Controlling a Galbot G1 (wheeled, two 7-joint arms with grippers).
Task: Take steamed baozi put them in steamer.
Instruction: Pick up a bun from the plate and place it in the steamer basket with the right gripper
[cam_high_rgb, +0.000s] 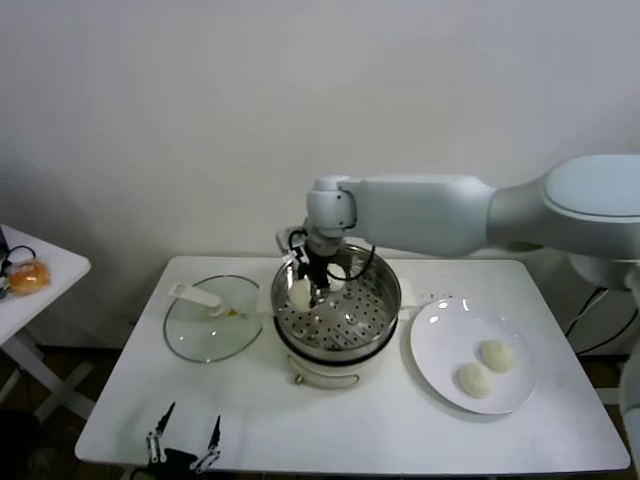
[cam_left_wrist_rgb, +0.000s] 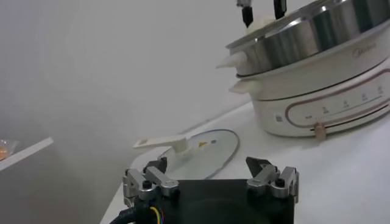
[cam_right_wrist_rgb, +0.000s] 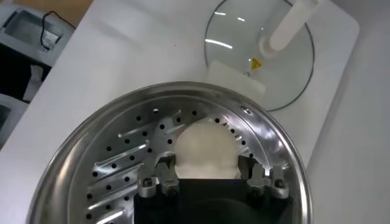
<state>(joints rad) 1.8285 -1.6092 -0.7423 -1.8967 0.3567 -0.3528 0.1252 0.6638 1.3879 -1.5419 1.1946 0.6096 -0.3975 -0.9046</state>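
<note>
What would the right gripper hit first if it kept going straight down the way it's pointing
Probably the steamer's perforated floor. The right gripper points down into the basket with a baozi between its jaws, so the bun would likely touch first; the remaining gap is unclear.

We see the steamer (cam_right_wrist_rgb: 85, 152) as shiny, mirror-bright metal with a perforated bottom, on a glossy cream plastic base (cam_left_wrist_rgb: 329, 100). The baozi (cam_right_wrist_rgb: 204, 149) look smooth, matt dough. The lid (cam_high_rgb: 205, 325) is clear glass; the surface (cam_high_rgb: 330, 420) is matt white.

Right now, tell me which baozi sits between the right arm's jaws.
The baozi over the steamer, between the right gripper jaws. One other lies in the basket; the other two baozi lie untouched on the white plate.
</note>
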